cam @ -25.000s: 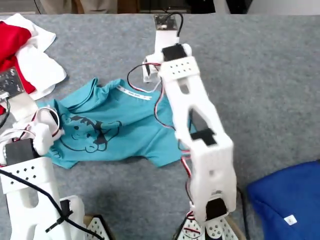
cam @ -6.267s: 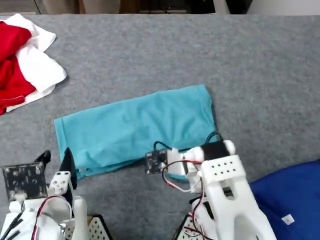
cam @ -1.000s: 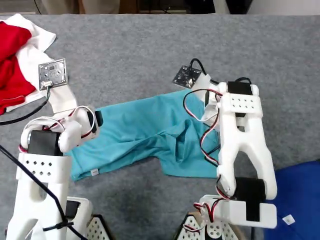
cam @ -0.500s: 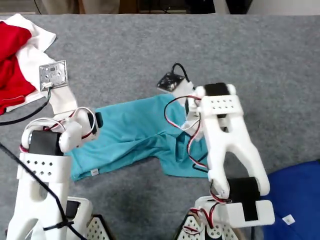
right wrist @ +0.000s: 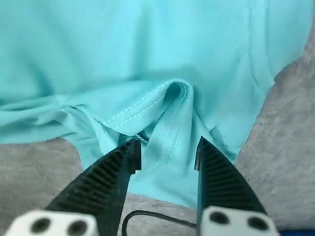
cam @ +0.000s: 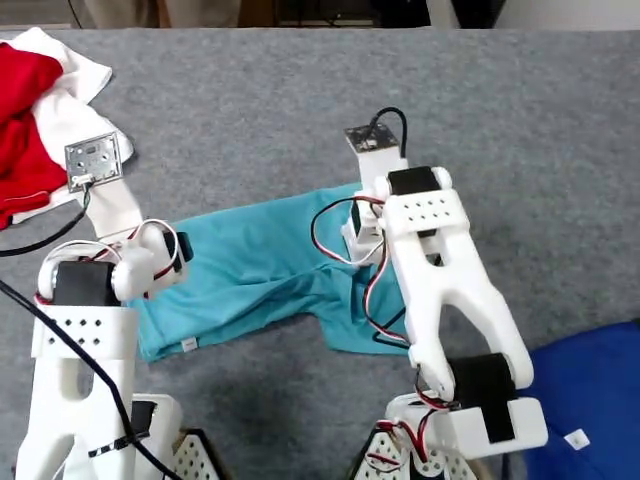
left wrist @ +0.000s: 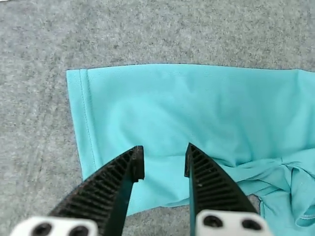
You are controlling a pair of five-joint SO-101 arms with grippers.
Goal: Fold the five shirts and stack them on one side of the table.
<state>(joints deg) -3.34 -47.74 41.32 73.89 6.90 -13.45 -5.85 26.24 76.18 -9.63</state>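
My left jaws are parted a moderate way and hold nothing, poised over the teal shirt (cam: 260, 265) near its hemmed end. My right jaws are open too, also holding nothing, above a bunched ridge at the shirt's other end. The shirt lies rumpled mid-desk (cam: 520, 120), with grey surface beyond its far edge. Red and white shirts (cam: 40, 110) sit far left and a blue shirt (cam: 590, 390) near right.

Grey table (cam: 520, 110), teal shirt (cam: 260, 265), blue shirt (cam: 590, 385)

Smooth teal cloth shirt (cam: 260, 265), rough grey table (cam: 520, 120), perhaps felt, ribbed matt fingers (left wrist: 115, 183)
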